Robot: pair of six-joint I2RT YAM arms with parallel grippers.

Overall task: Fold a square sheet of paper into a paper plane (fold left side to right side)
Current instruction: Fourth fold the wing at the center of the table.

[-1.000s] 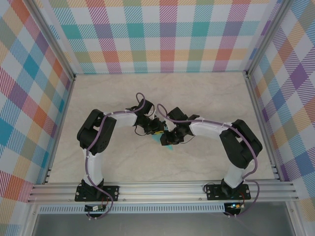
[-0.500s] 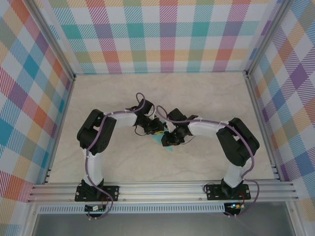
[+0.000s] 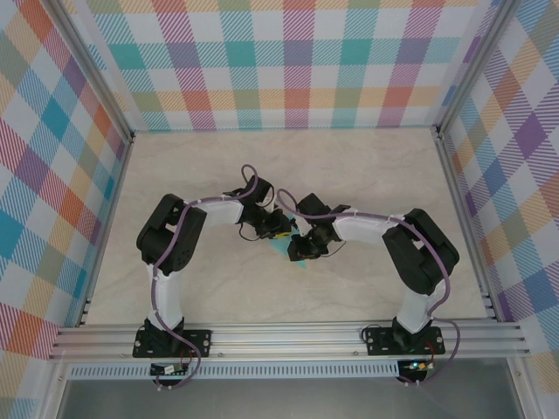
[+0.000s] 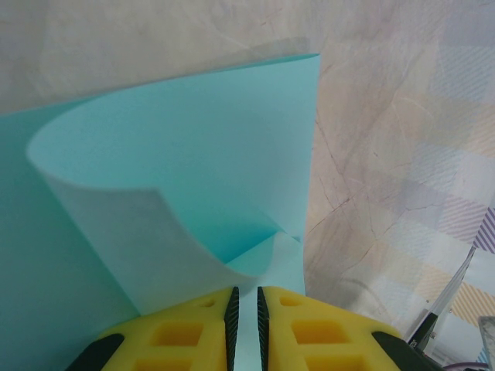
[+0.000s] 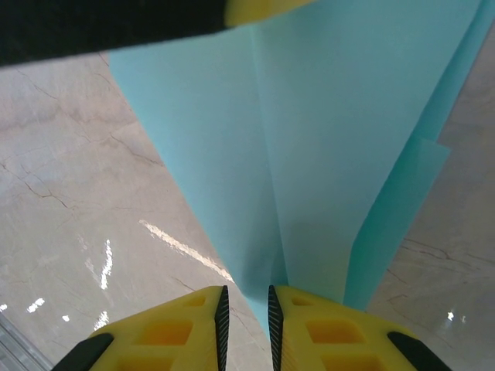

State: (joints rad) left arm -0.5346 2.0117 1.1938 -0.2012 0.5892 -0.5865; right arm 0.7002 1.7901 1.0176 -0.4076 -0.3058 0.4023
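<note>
The turquoise sheet of paper, folded into a narrow pointed paper plane (image 3: 298,254), sits between both grippers at the table's middle. In the right wrist view the paper plane (image 5: 332,139) shows a centre crease and tapers down into my right gripper (image 5: 246,292), which is partly open at its narrow end. In the left wrist view one flap of the paper plane (image 4: 178,178) curls upward, and my left gripper (image 4: 246,294) is slightly open at its near edge. From above, the left gripper (image 3: 279,234) and right gripper (image 3: 302,248) almost touch over the paper.
The marble table (image 3: 367,166) is bare around the arms. Plaid walls (image 3: 297,61) and aluminium rails (image 3: 288,336) enclose it. The left gripper's yellow finger (image 5: 263,8) crosses the top of the right wrist view.
The right arm's elbow has swung slightly left and its jaws have narrowed a little on the paper. The left arm has held still.
</note>
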